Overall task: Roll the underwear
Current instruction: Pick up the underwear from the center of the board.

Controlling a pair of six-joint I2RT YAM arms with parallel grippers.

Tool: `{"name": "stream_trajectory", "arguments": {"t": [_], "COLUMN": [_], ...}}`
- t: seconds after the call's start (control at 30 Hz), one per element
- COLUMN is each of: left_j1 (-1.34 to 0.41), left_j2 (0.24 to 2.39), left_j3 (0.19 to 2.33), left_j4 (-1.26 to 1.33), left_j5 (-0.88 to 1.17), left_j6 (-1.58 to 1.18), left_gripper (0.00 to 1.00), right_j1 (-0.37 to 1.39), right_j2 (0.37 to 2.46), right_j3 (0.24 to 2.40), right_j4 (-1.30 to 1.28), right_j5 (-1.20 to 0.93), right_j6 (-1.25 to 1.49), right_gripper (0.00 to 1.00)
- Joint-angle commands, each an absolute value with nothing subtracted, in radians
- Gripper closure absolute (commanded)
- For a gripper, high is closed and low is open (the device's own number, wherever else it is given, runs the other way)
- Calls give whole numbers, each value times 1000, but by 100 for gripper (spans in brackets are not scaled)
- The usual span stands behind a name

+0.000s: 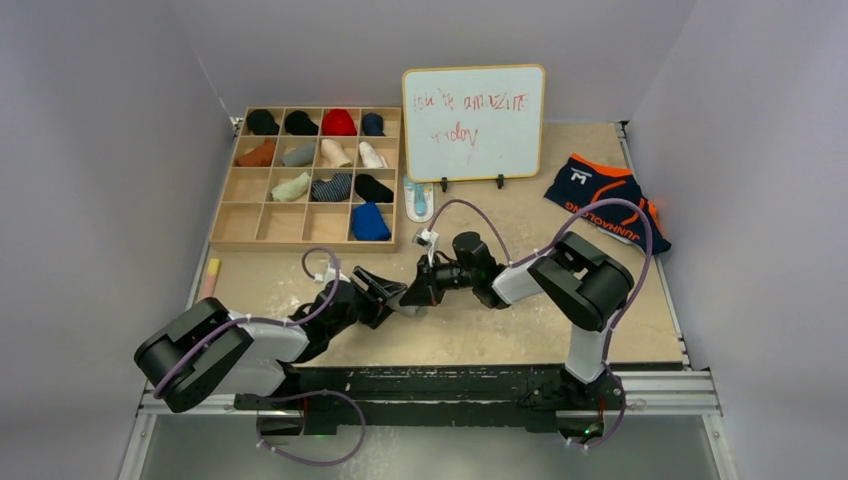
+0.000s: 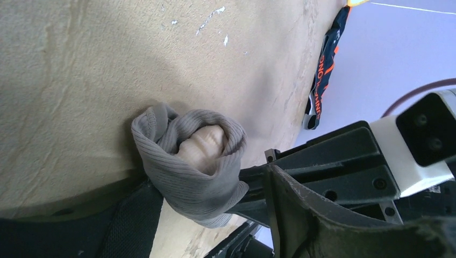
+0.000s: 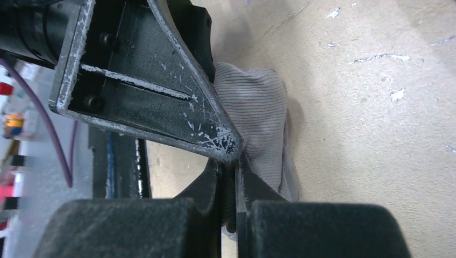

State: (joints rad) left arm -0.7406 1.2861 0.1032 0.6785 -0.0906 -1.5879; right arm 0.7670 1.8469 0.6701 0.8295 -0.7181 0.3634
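1. The grey brief (image 2: 188,172) lies bunched into a loose ribbed roll on the bench (image 1: 480,335). It sits mid-bench toward the front, where the two arms meet.
2. The right pincer (image 3: 229,177) is clenched, and its tips pinch an edge of the grey fabric.
3. The left pincer (image 1: 390,296) is released. Its jaws stand apart with the roll between them; whether either one touches the cloth cannot be told.
4. The navy brief (image 1: 605,200), with orange trim and orange lettering, lies loosely spread at the back right of the bench, well apart from both pincers.
5. A wooden tray (image 1: 282,222) of four-by-four compartments sits at the back left, with one rolled fabric bundle to a compartment.
6. Back row, left to right: a pair of black bundles (image 1: 263,121), a red bundle (image 1: 339,121) and a navy bundle (image 1: 373,123).
7. Second row: a rust bundle (image 1: 258,154), a grey bundle (image 1: 299,155), a cream bundle (image 1: 335,153) and a white bundle (image 1: 372,155).
8. Third row, in the right three compartments: a pale green bundle (image 1: 291,187), a striped bundle (image 1: 331,187) and a third black bundle (image 1: 373,187).
9. Front row, rightmost compartment: a blue bundle (image 1: 369,222).
10. A whiteboard (image 1: 474,122) with red handwriting stands just beside the tray.
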Motion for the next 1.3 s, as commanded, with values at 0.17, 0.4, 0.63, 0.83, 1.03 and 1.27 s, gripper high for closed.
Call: {"name": "stream_trajectory", "arguments": {"t": [0.17,0.4,0.63,0.83,1.03,1.27], "left_j1": [-747,-747,-747,-747,-747,-722], "left_j2": [1418,1530,1502,1422,1289,1132], "left_j3": [85,79,100,135,172,217], "left_j4": [640,734,667,554,417,309], "left_j5": [-110,-95,-121,-157,-215,-192], "left_j6": [-1593,-1595,-1545,-1463,-1390,-1256], "left_gripper": [43,48,55,86,100,100], "right_j1": [719,704,682,670,669,668], "right_j2": [1967,2023,2116,2100,1944,1705], "right_j3": [582,557,545,523,488,500], "right_j4": [1010,1161,1387,1455,1298,840], "right_j5": [-831,-861,-928,-937,-892,-666], "right_j6": [664,775,928,950,840,599], "right_gripper": [100,100,100,74,50,48]}}
